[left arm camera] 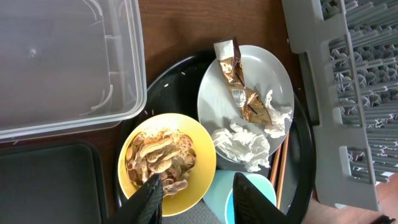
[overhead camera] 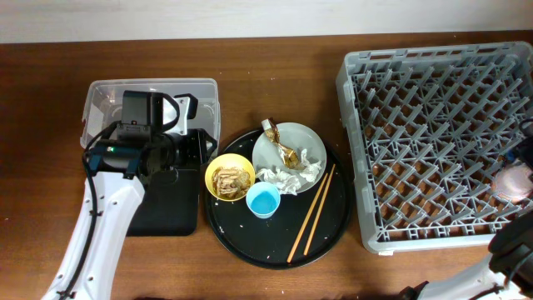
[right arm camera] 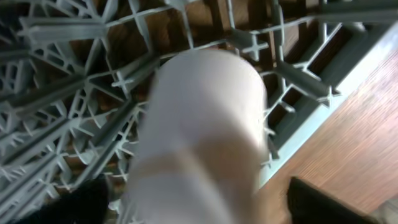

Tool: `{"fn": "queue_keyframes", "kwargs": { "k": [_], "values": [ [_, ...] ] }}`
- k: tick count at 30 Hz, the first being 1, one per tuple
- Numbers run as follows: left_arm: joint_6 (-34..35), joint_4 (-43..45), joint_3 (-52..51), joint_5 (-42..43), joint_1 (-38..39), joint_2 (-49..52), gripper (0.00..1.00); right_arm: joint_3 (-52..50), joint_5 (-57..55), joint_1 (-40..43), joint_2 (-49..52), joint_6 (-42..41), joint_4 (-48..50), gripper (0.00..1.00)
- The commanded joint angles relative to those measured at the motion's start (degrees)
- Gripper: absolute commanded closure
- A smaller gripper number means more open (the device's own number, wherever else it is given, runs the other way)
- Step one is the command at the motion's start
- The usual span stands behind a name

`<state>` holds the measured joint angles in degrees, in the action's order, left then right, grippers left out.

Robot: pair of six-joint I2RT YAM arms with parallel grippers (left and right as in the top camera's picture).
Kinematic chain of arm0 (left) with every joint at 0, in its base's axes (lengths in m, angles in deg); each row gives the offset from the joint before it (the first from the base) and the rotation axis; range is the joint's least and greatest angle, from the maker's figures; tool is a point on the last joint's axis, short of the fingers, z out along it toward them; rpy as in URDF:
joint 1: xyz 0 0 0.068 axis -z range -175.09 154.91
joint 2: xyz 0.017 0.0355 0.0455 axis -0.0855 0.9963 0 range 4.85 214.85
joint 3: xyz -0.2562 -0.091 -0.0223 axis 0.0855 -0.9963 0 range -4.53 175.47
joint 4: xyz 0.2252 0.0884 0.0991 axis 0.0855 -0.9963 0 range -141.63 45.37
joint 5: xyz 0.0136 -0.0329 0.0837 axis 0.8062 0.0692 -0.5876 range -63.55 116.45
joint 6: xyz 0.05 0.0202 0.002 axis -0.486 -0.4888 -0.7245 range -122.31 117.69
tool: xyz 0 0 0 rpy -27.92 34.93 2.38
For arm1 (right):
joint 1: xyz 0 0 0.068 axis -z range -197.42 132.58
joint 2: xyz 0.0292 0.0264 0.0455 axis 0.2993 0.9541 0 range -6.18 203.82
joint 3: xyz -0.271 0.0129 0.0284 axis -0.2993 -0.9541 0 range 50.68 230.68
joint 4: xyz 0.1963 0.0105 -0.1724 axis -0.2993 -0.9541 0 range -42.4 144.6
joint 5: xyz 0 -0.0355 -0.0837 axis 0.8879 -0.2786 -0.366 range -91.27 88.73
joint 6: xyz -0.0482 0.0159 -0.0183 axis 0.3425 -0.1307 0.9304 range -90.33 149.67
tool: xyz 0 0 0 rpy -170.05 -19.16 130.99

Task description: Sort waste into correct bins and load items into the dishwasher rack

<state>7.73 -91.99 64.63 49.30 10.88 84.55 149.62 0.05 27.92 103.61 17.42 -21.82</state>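
My left gripper [left arm camera: 198,186] hangs open and empty to the left of the yellow bowl [left arm camera: 166,160] of brown food scraps and the light blue cup [left arm camera: 217,199]. On the pale plate [left arm camera: 273,71] lie a gold-brown wrapper [left arm camera: 239,87] and crumpled tissues [left arm camera: 245,140]. Wooden chopsticks [overhead camera: 312,212] rest beside the plate. The pink cup [right arm camera: 205,124] lies blurred in the grey dishwasher rack [right arm camera: 62,93] near its front right corner. My right gripper [right arm camera: 202,205] straddles the cup with its fingers spread wide and a gap showing at the right finger.
A large round black tray [overhead camera: 250,242] carries the bowl, cup, plate and chopsticks. The clear plastic box [overhead camera: 150,96] stands at back left, with the shallow black tray [overhead camera: 166,208] in front of it under my left arm. The rack [overhead camera: 350,125] fills the right side.
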Motion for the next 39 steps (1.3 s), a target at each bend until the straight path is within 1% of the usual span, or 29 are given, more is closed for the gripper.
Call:
{"fn": "queue_keyframes", "kwargs": {
  "k": [1, 3, 6, 8, 9, 11, 14, 15, 16, 17, 18, 19, 21, 22, 23, 26, 28, 29, 32, 37, 39],
  "values": [
    [-1.2, 0.1, 0.2, -0.4, -0.1, -0.8, 0.64, 0.0, -0.5, 0.2, 0.2, -0.3, 0.0, 0.00],
    [-1.2, 0.1, 0.2, -0.4, -0.1, -0.8, 0.64, 0.0, 0.3, 0.0, 0.2, -0.3, 0.1, 0.00],
    [-1.2, 0.1, 0.2, -0.4, -0.1, -0.8, 0.64, 0.0, 5.7, 0.0, 0.2, -0.3, -0.3, 0.00],
    [-1.2, 0.1, 0.2, -0.4, -0.1, -0.8, 0.64, 0.1, 7.4, 0.0, 0.0, -0.1, -1.0, 0.02],
    [-1.2, 0.1, 0.2, -0.4, -0.1, -0.8, 0.64, 0.1, 8.8, 0.0, -0.3, 0.2, -1.3, 0.03],
    [-1.2, 0.1, 0.2, -0.4, -0.1, -0.8, 0.64, 0.1, 14.1, 0.0, -2.4, 3.5, -1.4, 0.14],
    [-1.2, 0.1, 0.2, -0.4, -0.1, -0.8, 0.64, 0.1, 17.2, -1.1, -7.9, 5.4, -2.5, 0.14],
    [-1.2, 0.1, 0.2, -0.4, -0.1, -0.8, 0.64, 0.1, 17.6, -2.7, -10.2, 6.7, -3.2, 0.16],
    [-1.2, 0.1, 0.2, -0.4, -0.1, -0.8, 0.64, 0.1, 17.5, -5.4, -12.8, 8.8, -3.8, 0.27],
    [-1.2, 0.1, 0.2, -0.4, -0.1, -0.8, 0.64, 0.1, 17.1, -8.1, -14.5, 9.0, -4.2, 0.37],
    [-1.2, 0.1, 0.2, -0.4, -0.1, -0.8, 0.64, 0.1, 15.7, -12.6, -16.7, 9.0, -5.2, 0.48],
    [-1.2, 0.1, 0.2, -0.4, -0.1, -0.8, 0.64, 0.1, 14.2, -16.0, -17.7, 9.0, -6.1, 0.67],
    [-1.2, 0.1, 0.2, -0.4, -0.1, -0.8, 0.64, 0.1, 11.2, -21.9, -18.4, 8.8, -8.2, 0.77],
    [-1.2, 0.1, 0.2, -0.4, -0.1, -0.8, 0.64, 0.1, 10.8, -23.6, -18.4, 8.8, -8.9, 0.84],
    [-1.2, 0.1, 0.2, -0.4, -0.1, -0.8, 0.64, 0.1, 10.0, -25.6, -18.3, 8.1, -9.3, 0.96],
    [-1.2, 0.1, 0.2, -0.4, -0.1, -0.8, 0.64, 0.1, 9.9, -28.3, -18.3, 7.5, -9.6, 0.96],
    [-1.2, 0.1, 0.2, -0.4, -0.1, -0.8, 0.64, 0.1, 11.4, -29.3, -18.3, 8.5, -11.0, 0.96],
    [-1.2, 0.1, 0.2, -0.4, -0.1, -0.8, 0.64, 0.1, 13.8, -29.7, -18.3, 9.1, -12.4, 0.96],
    [-1.2, -0.1, 0.2, -0.4, -0.1, -0.8, 0.64, 0.1, 19.3, -29.7, -18.3, 10.4, -15.0, 0.96],
    [-1.2, -0.1, 0.2, -0.4, -0.1, -0.8, 0.64, 0.1, 21.0, -29.7, -18.3, 10.6, -16.6, 0.96],
    [-1.2, -0.1, 0.2, -0.4, -0.1, -0.8, 0.64, 0.1, 21.2, -29.7, -18.3, 12.4, -16.6, 0.96]
  ]
}}
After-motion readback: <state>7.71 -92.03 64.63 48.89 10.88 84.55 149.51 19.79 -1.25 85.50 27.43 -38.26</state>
